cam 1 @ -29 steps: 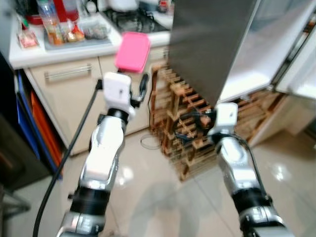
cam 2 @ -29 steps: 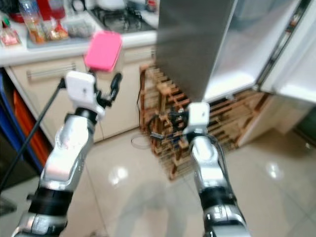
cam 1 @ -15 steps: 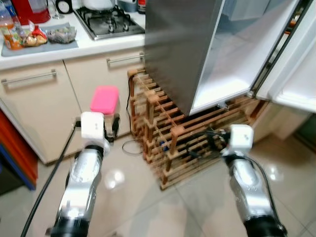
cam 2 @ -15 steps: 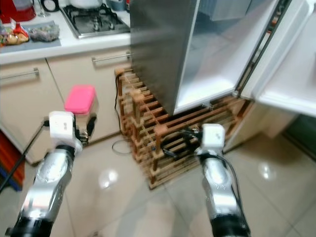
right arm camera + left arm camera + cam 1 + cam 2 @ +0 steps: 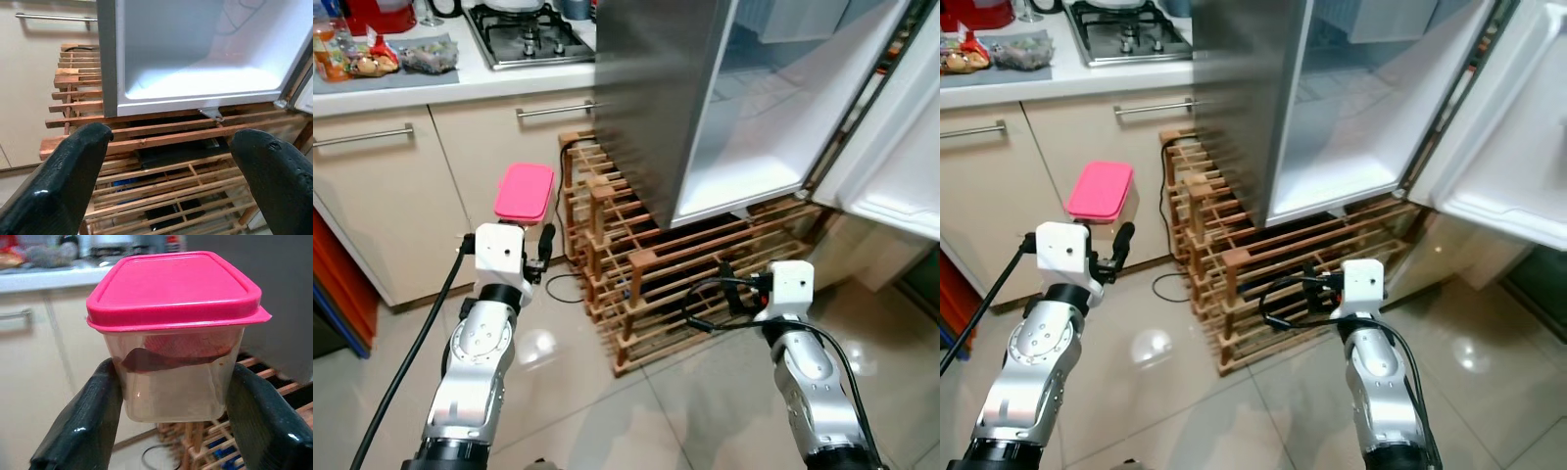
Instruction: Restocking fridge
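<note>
A clear container with a pink lid (image 5: 524,191) holds some dark red food (image 5: 166,357). My left gripper (image 5: 174,377) is shut on its two sides and holds it upright at cabinet height, left of the fridge. The open fridge (image 5: 651,98) has a steel side and a bare white bottom compartment (image 5: 195,83). My right gripper (image 5: 171,137) is open with nothing between its fingers. It hangs low in front of the wooden rack (image 5: 636,284), pointing at the fridge's lower edge.
The fridge stands on the slatted wooden rack, with cables (image 5: 705,304) looping in front of it. The fridge door (image 5: 901,147) swings out at the right. Behind the left arm are beige cabinets (image 5: 372,186), a counter with a stove (image 5: 524,24) and a tray of food (image 5: 382,59). The floor is glossy tile.
The whole view has swung from the counter toward the fridge and sharpened. The left gripper still holds the container, now lower against the cabinets. The right gripper stays open.
</note>
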`<state>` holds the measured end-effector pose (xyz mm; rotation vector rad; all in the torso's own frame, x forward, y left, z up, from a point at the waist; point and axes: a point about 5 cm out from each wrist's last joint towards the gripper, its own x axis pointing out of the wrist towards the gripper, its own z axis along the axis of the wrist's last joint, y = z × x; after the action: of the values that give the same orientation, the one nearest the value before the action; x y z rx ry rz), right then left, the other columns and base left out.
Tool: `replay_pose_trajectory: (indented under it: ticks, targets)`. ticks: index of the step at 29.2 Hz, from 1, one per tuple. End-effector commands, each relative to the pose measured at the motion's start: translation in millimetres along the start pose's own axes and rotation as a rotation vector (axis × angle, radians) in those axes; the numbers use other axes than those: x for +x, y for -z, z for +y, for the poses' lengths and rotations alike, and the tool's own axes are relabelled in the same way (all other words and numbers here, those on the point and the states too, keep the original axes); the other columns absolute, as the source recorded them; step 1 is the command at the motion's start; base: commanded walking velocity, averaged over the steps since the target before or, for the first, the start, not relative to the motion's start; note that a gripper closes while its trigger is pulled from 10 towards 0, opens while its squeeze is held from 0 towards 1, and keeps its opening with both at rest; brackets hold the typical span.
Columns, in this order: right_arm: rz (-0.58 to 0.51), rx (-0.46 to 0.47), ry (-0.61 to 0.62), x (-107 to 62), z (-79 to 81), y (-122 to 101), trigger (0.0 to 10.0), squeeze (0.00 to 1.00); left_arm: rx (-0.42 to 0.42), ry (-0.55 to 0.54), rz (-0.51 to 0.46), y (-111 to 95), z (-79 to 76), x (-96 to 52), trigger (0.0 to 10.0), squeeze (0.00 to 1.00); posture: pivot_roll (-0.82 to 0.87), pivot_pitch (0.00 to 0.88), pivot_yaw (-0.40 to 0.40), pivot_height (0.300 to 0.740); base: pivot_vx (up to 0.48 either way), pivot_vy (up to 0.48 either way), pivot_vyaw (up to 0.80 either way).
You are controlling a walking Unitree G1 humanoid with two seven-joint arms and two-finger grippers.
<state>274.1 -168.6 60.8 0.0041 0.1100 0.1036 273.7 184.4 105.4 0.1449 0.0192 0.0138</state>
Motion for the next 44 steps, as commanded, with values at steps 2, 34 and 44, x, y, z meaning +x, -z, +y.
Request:
replay_pose_trajectory:
  ticks: [2,34,44]
  targets:
    - [0.007,-0.017,0.015,0.0,-5.9,-1.1,10.0,0.00,0.001,0.030,0.000,-0.5,-9.8,0.2,10.0,0.00,0.01,0.000,-0.039,0.740,0.000,-0.472,0.53]
    - [0.039,-0.024,0.071,0.5,-5.3,7.6,10.0,0.00,0.052,0.091,-0.086,-25.1,-24.1,36.7,10.0,0.00,-0.04,0.000,0.015,0.740,0.155,-0.328,0.24]
    - [0.028,-0.038,0.050,3.9,-3.8,5.1,10.0,0.00,0.038,0.103,-0.114,-30.3,-30.6,41.8,10.0,0.00,-0.04,0.000,0.007,0.740,0.374,-0.297,0.00]
